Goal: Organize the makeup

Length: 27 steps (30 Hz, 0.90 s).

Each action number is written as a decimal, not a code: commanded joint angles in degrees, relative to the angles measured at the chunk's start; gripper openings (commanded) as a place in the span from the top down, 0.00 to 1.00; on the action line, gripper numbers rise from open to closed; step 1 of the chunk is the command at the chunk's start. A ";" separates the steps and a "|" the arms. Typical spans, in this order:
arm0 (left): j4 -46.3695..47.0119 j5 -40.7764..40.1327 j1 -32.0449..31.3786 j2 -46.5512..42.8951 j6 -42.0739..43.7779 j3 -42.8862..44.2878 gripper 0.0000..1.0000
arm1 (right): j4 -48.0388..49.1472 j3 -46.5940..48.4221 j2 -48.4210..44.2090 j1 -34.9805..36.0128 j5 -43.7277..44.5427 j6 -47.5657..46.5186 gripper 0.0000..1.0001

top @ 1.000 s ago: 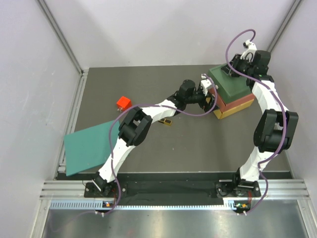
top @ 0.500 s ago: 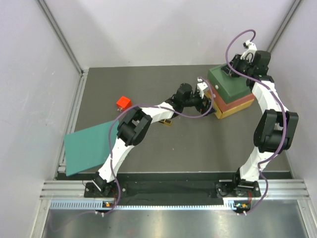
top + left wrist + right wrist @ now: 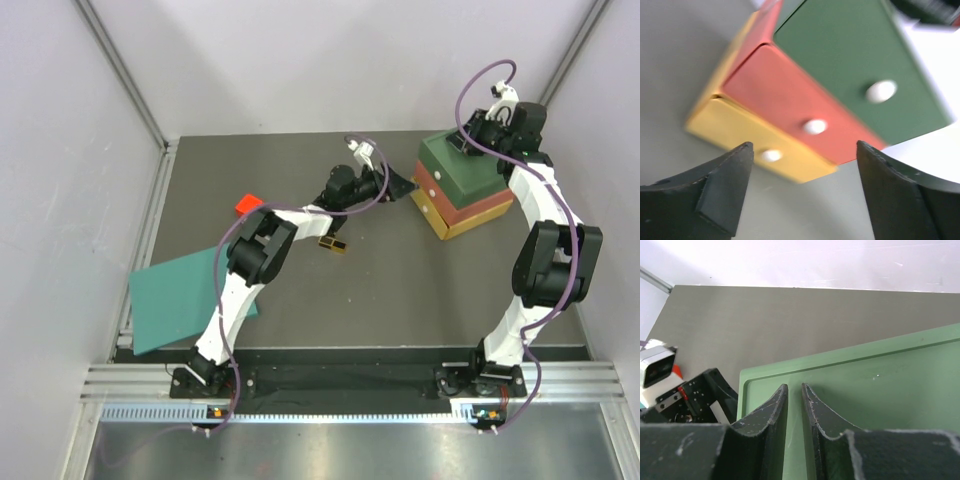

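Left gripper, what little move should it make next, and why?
Probably close on the knob of the yellow bottom drawer. The left gripper is open and empty, it is at the drawer box, whose three drawers look shut, and the yellow drawer's knob shows between its fingers.

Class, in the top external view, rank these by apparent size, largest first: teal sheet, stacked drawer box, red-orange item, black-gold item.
1. teal sheet
2. drawer box, though its height brings it nearer the camera
3. red-orange item and black-gold item: both tiny, too alike to rank
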 commanded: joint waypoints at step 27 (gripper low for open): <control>-13.02 -4.63 -2.93 7.90 -12.76 11.06 0.47 | -22.67 -6.96 6.23 -0.55 3.47 -1.58 0.80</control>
